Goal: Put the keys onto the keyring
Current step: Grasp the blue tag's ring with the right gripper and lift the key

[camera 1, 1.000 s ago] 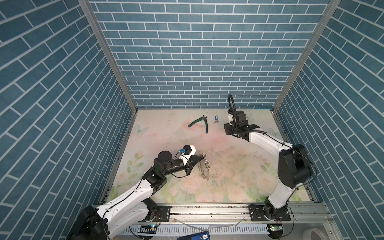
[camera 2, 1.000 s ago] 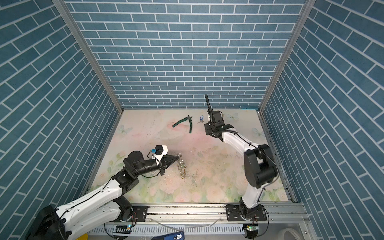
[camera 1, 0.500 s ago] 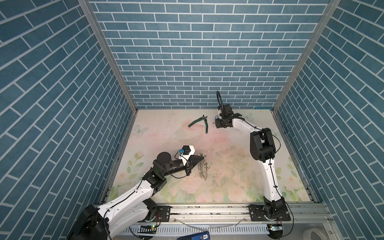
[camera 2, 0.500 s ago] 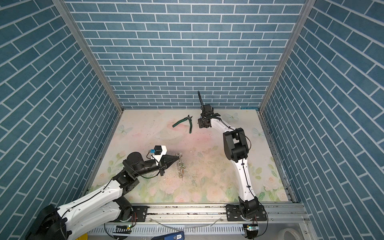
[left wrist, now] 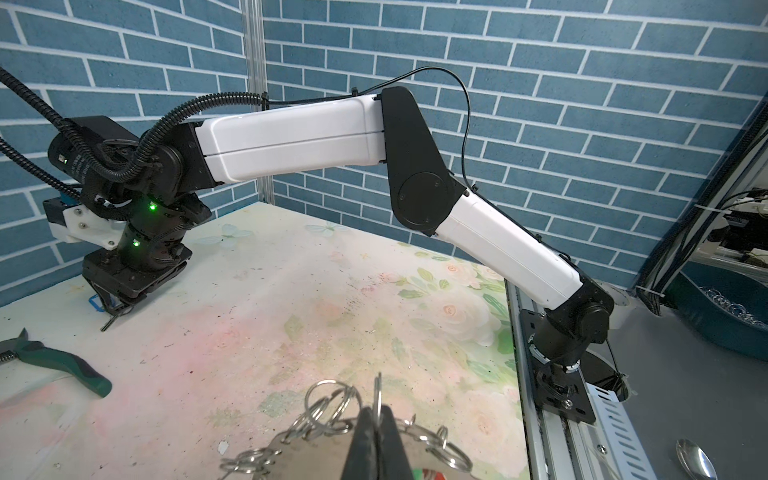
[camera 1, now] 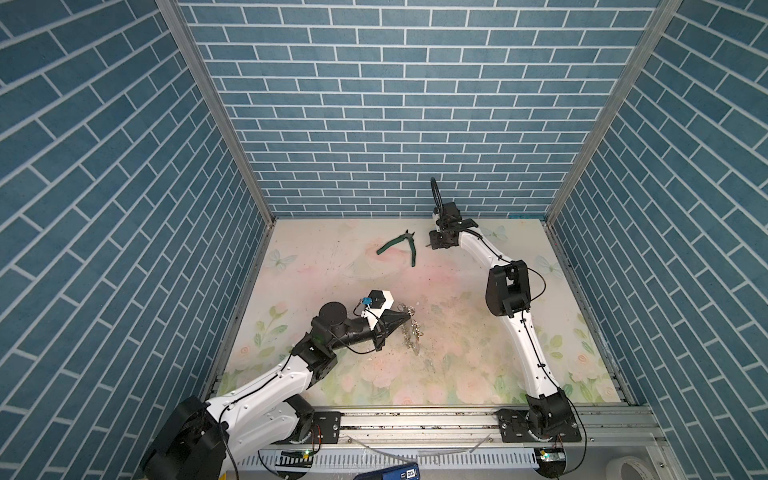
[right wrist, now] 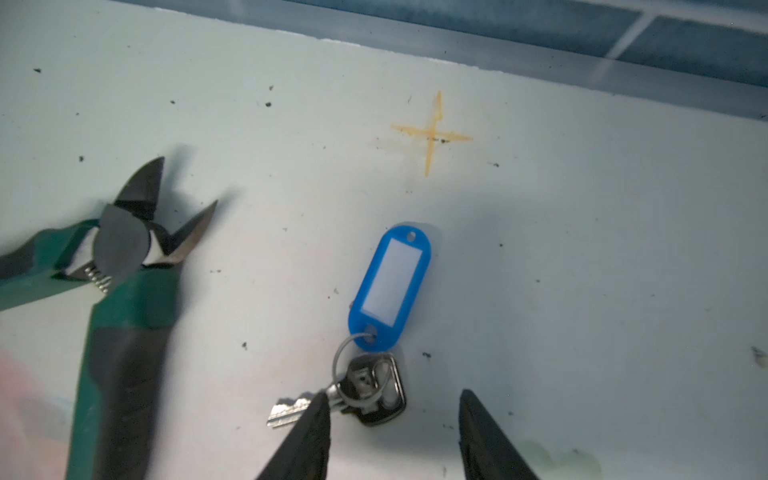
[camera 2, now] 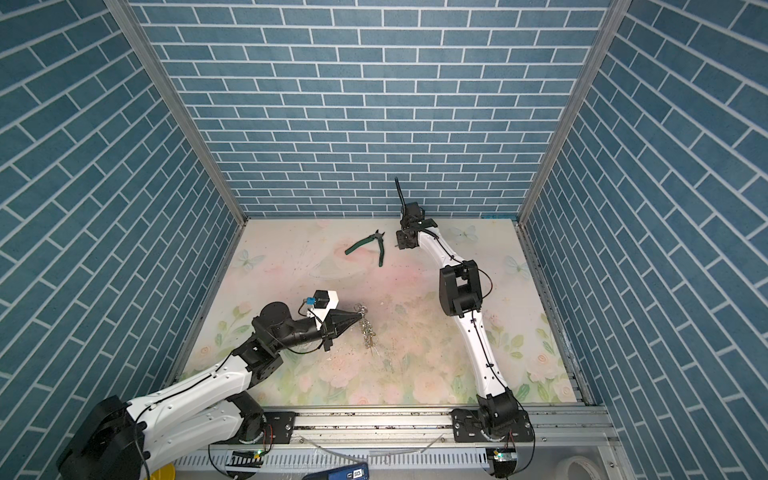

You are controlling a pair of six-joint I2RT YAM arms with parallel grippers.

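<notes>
The keys (right wrist: 388, 282), a silvery key on a blue tag with a white label, lie flat on the mat near the back wall. My right gripper (right wrist: 393, 397) is open over them, one finger over the key's blade and one clear on the far side of its head. In both top views this gripper (camera 1: 436, 245) (camera 2: 402, 244) hides the keys. The blue tag (left wrist: 96, 301) shows under it in the left wrist view. My left gripper (left wrist: 376, 415) is shut on one small ring of the keyring (left wrist: 291, 453), which hangs from it (camera 1: 411, 332) (camera 2: 368, 332) above the mat.
Green-handled pliers (camera 1: 401, 245) (right wrist: 120, 291) lie open on the mat right beside the keys. The back wall (camera 1: 395, 145) stands close behind my right gripper. A metal rail (camera 1: 415, 419) runs along the front edge.
My right arm has swung left across the back of the mat and now sits over the keys, its jaws slightly narrower. The left arm and keyring have held still.
</notes>
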